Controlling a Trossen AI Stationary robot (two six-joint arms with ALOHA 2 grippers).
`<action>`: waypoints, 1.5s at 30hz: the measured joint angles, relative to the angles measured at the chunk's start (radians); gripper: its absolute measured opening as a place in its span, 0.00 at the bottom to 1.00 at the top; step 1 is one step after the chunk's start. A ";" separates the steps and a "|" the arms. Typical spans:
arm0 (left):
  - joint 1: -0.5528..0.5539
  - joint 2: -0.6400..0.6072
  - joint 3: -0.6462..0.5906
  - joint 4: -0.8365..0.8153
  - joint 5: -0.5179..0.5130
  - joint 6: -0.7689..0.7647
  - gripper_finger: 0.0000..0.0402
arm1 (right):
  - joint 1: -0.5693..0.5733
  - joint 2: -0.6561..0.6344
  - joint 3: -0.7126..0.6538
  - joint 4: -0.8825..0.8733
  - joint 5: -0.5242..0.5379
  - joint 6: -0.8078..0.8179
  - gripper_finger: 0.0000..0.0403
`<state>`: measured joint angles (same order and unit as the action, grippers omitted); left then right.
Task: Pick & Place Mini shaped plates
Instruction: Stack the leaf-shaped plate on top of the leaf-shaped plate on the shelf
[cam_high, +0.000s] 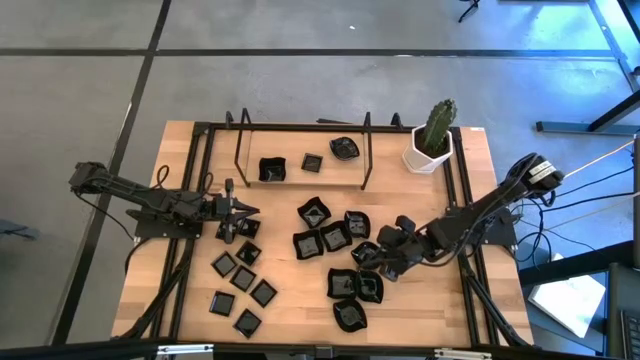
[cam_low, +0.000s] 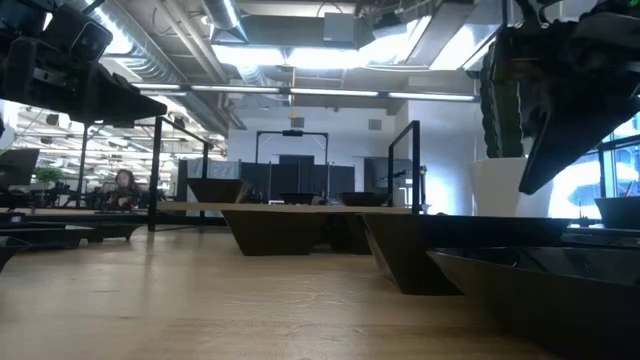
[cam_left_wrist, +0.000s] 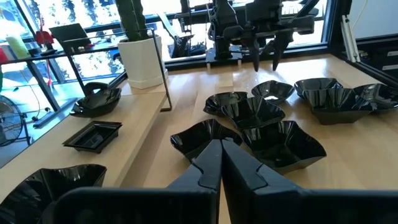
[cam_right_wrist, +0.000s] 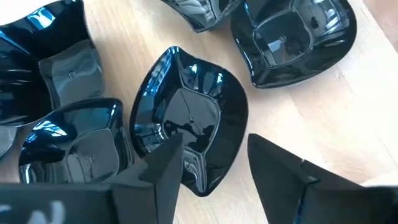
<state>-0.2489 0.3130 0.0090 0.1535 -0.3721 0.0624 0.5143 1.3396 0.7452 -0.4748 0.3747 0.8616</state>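
Wooden worktop (cam_high: 300, 300) carries scattered black mini shaped plates (cam_high: 335, 237). Right gripper (cam_right_wrist: 214, 165), fingers released, hovers over a wavy-edged plate (cam_right_wrist: 186, 118) at four o'clock. Left gripper (cam_high: 238, 210) at nine o'clock, fingers clenched empty.

The right gripper (cam_high: 372, 262) is hovering with fingers spread, well right of the left gripper (cam_high: 250, 211), which is sitting pinched shut.

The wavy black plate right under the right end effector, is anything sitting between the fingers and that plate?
Nothing visible does. In the right wrist view the right end effector is open directly over the wavy black plate, one finger over its rim. Neighbouring plates crowd close beside it but none lies on top.
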 joint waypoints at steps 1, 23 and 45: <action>0.000 0.000 0.000 0.000 0.000 0.000 0.02 | -0.005 0.000 0.000 -0.002 0.000 0.000 0.45; 0.000 0.000 0.000 0.000 0.017 -0.015 0.01 | -0.066 0.126 0.000 0.021 -0.106 0.033 0.45; 0.000 0.000 0.000 -0.001 0.019 -0.015 0.01 | -0.066 0.157 0.000 0.079 -0.116 -0.037 0.31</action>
<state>-0.2489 0.3130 0.0086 0.1528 -0.3534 0.0475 0.4488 1.4967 0.7452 -0.3962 0.2592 0.8244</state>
